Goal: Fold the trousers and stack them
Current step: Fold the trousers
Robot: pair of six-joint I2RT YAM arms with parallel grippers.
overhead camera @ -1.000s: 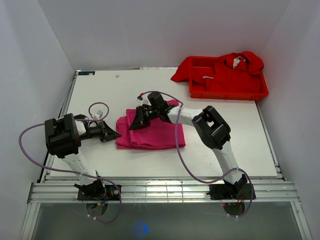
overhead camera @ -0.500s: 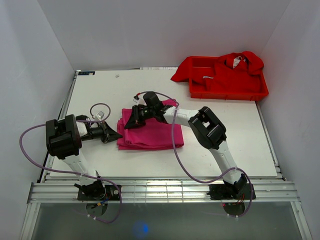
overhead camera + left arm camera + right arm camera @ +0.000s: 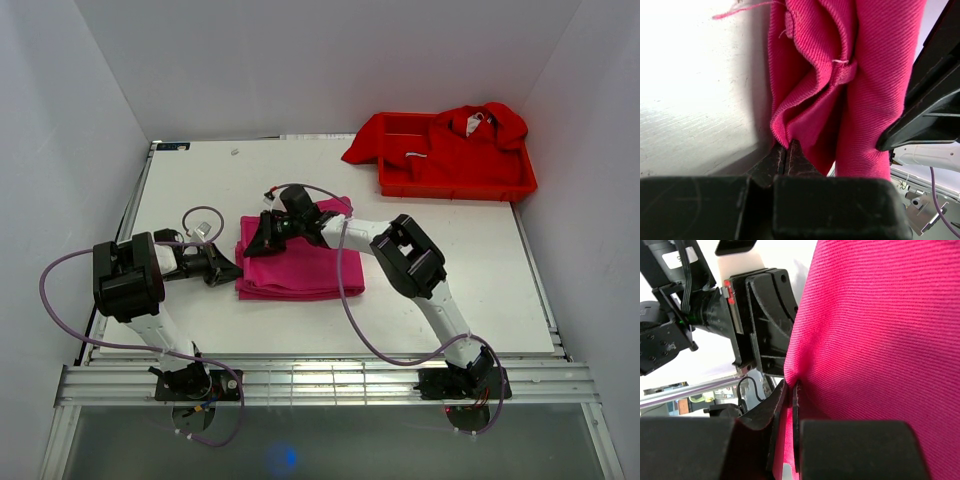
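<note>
**Trousers folded mid-table, both end effectors at the left edge**

Position. The trousers (image 3: pixel 305 268) lie as a flat folded bundle on the table (image 3: pixel 450 250), left of centre and in front of both arm bases. They are well apart from the red tray (image 3: pixel 520 186) at the far right corner and from the red clothes (image 3: pixel 470 135) piled in it.

Right end effector (image 3: pixel 256 240): reaches over the bundle from the right and sits at about the middle of its left edge. Fingers are pressed together. The right wrist view shows the pink cloth drawn into a dimple between the tips, so it is pinching the top layer of the trousers.

Left end effector (image 3: pixel 228 270): low on the table, just beside the near left edge of the bundle and pointing right. Fingers are pressed together. In the left wrist view the folds run down to the tips and touch them. Cannot tell whether any cloth is caught between them.

Orientation. The bundle is roughly rectangular, a little longer left to right than near to far. Its long axis runs about parallel to the near table edge. Stacked fold edges face the left arm.

Writing. A white label on the left arm shows in the right wrist view, print too small to read. A dark sticker (image 3: pixel 172 146) sits at the far left table corner, unreadable. No marking is legible on the trousers.
</note>
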